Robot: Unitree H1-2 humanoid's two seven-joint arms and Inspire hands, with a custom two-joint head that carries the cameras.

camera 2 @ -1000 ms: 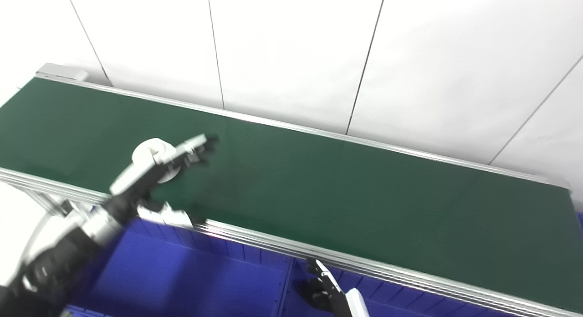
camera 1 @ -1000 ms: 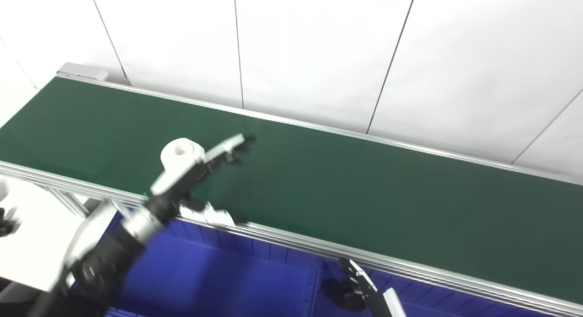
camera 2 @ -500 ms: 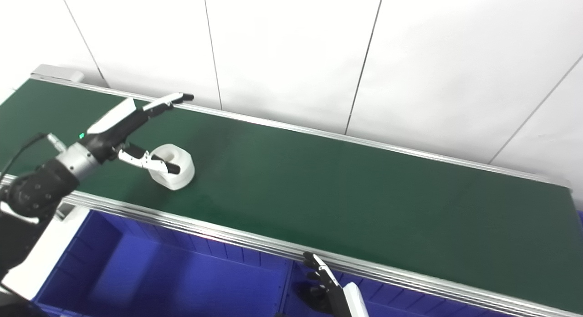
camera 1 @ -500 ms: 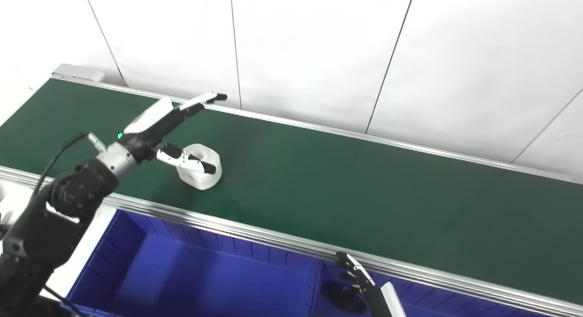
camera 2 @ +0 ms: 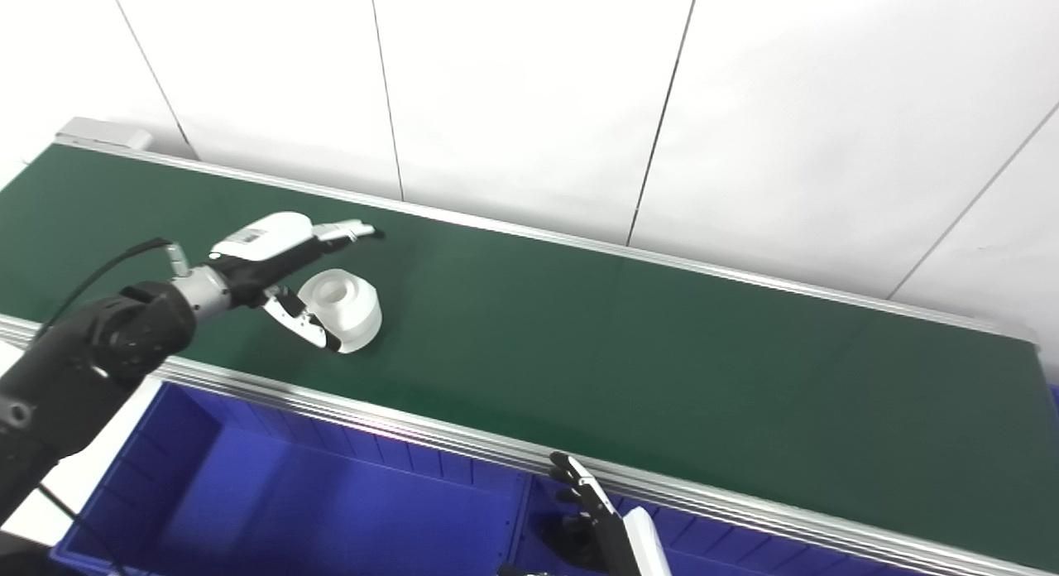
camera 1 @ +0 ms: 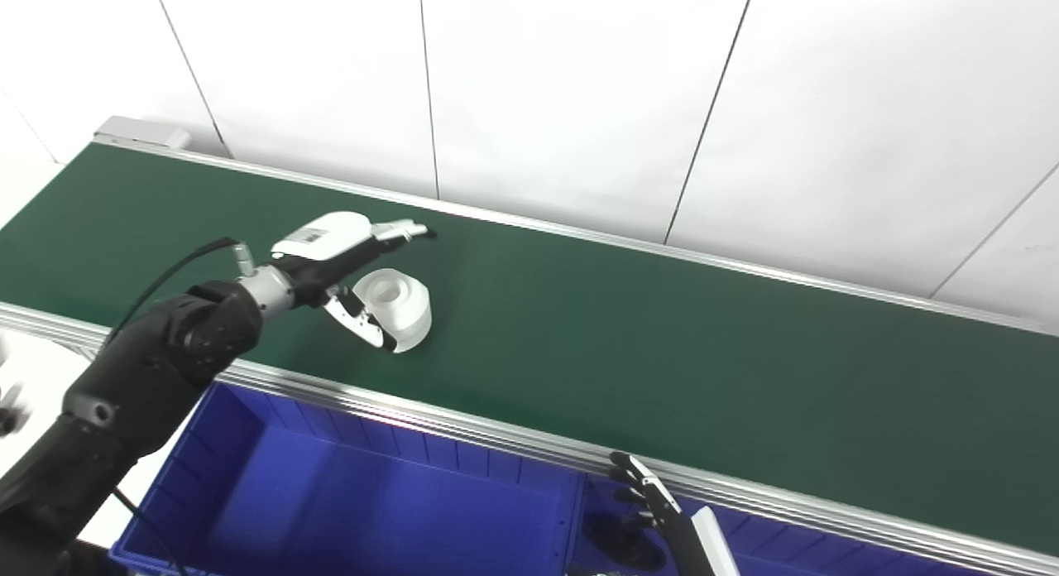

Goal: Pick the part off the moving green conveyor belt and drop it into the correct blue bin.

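the white part (camera 1: 399,304) lies on the green belt (camera 1: 662,344), toward its left end and nearer the front rail than the back. the left hand (camera 1: 347,261) reaches over it with its fingers spread: the long fingers (camera 1: 401,228) stretch out above and past the part, the thumb curves down on its near side, so the part sits in the gap between them. nothing is clamped yet, as far as can be told. this looks like the grasping step. the next move calls for closing the fingers and thumb around the part while it rides along (timing matters on a moving belt), then lifting it clear of the rail toward the blue bin (camera 1: 248,477) below. the right hand (camera 1: 654,506) waits low by the bins, fingers loose, holding nothing.
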